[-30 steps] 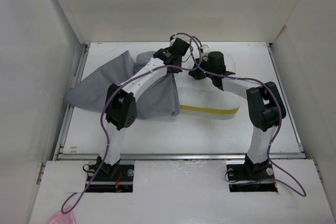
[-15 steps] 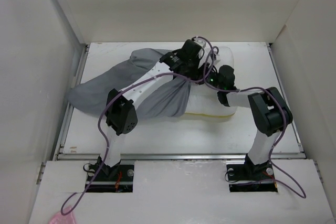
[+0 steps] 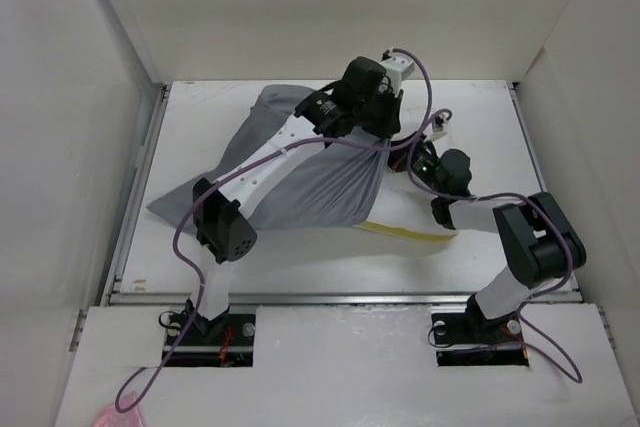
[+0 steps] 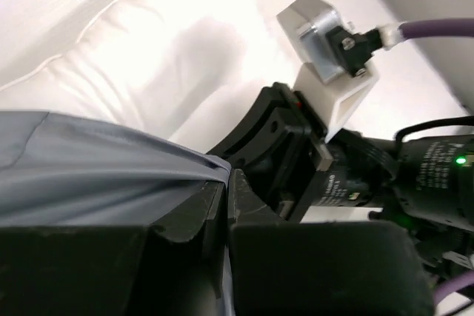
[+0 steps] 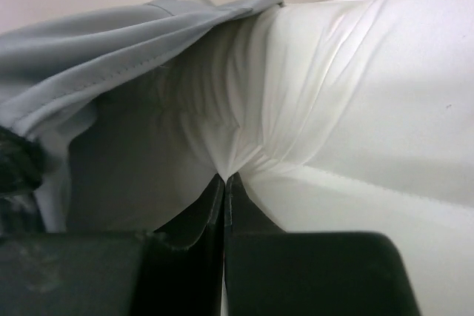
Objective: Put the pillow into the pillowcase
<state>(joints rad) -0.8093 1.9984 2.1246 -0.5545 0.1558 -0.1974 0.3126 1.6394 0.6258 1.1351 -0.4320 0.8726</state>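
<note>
The grey pillowcase point(image 3: 300, 182) lies across the middle of the table and covers most of the white pillow point(image 3: 405, 202). Only the pillow's right end and a strip of its yellow band point(image 3: 400, 231) show. My left gripper point(image 3: 385, 127) is shut on the pillowcase's open hem point(image 4: 200, 168) and holds it up over the pillow point(image 4: 148, 57). My right gripper point(image 3: 408, 155) sits just beside it, shut on a pinch of the pillow's white cloth point(image 5: 224, 164) at the pillowcase mouth point(image 5: 111, 42). The two grippers are very close together.
White walls point(image 3: 100, 67) enclose the table on the left, back and right. The right arm's wrist camera point(image 4: 333, 42) and purple cable point(image 4: 437, 29) sit right in front of my left gripper. A metal rail point(image 3: 340, 297) runs along the table's near edge.
My left gripper has pulled the pillowcase hem to the right, over more of the pillow. My right gripper has moved up with the pillow's cloth. Less of the pillow shows.
</note>
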